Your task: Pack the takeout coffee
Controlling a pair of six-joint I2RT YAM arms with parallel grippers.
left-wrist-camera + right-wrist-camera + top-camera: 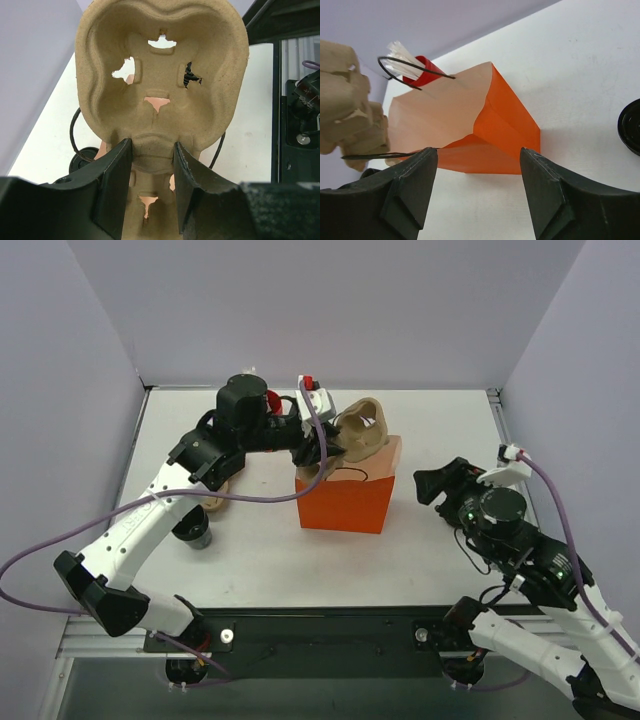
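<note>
Pinched in the left hand (151, 150), fingers closed on its central ridge: a moulded brown pulp cup carrier (160, 70), tilted on edge over the mouth of an open orange paper bag (345, 500) in the middle of the white counter (440, 420). Right hand (477, 155) spread wide and empty, aimed at the bag's side from near by. One small dark paper cup with a round black lid (197, 532) out on the counter, left of the bag and well apart from it, not yet packed.

Likely to go wrong:
- Catching the carrier's broad lobes on the bag's rim, so folding the mouth shut or tipping the light, unbraced bag.
- Losing the carrier from so narrow a pinch.
- Knocking the red cup (422, 70) of white sticks (400, 50) beyond the bag.

Counted: two hands, two carriers, one bag, one red cup, one dark cup plainly seen from overhead. At the right wrist view's edge, a sliver of black lid (631, 127): same cup or a second, cannot tell.
</note>
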